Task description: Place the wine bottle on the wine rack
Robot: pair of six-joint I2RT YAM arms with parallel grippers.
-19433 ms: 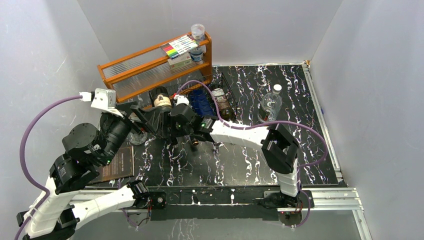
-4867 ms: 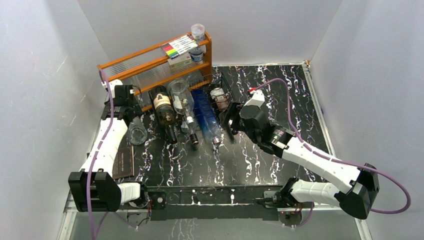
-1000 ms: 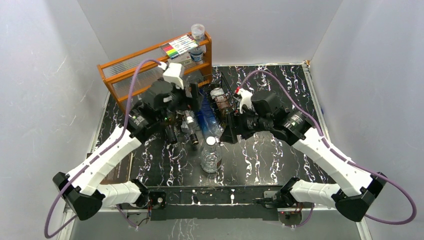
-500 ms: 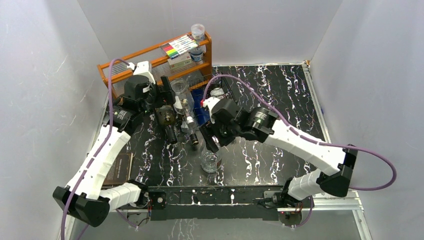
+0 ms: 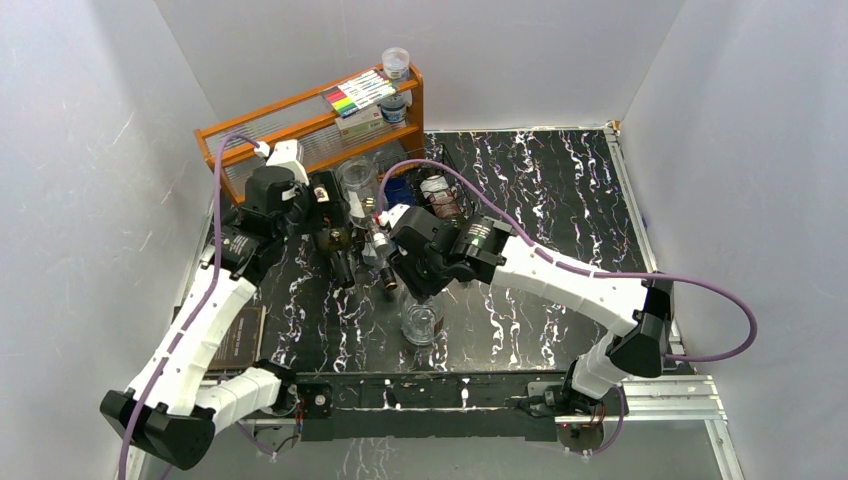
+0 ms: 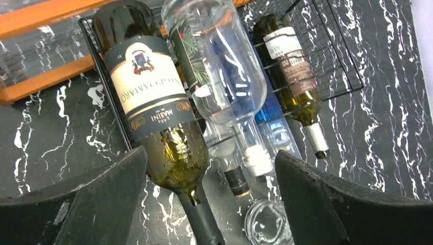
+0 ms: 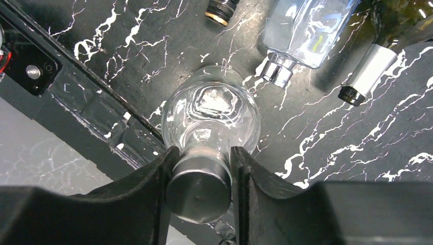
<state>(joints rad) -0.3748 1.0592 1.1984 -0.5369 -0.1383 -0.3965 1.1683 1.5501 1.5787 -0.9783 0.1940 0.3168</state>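
The wine bottle (image 5: 422, 318) is clear glass with a silver cap (image 7: 199, 190). It stands upright on the black marbled table, in front of the rack. My right gripper (image 7: 199, 173) reaches down from above and is shut on that cap, both fingers (image 7: 153, 191) pressed against its sides. The wine rack (image 6: 339, 66) is low black wire holding several lying bottles: a dark green labelled one (image 6: 148, 87), a clear one (image 6: 224, 76), a blue one (image 6: 269, 113) and a brown one (image 6: 291, 71). My left gripper (image 6: 212, 204) hovers open above the green bottle's neck, holding nothing.
An orange wooden shelf (image 5: 300, 130) with markers and small jars stands behind the rack at the back left. A dark flat plaque (image 5: 240, 325) lies at the front left. The bottle necks (image 7: 367, 69) stick out toward the upright bottle. The metal table rail (image 7: 76, 97) runs just in front.
My right arm moved over the upright bottle, and its jaws closed on the cap. My left arm came lower above the rack, staying open.
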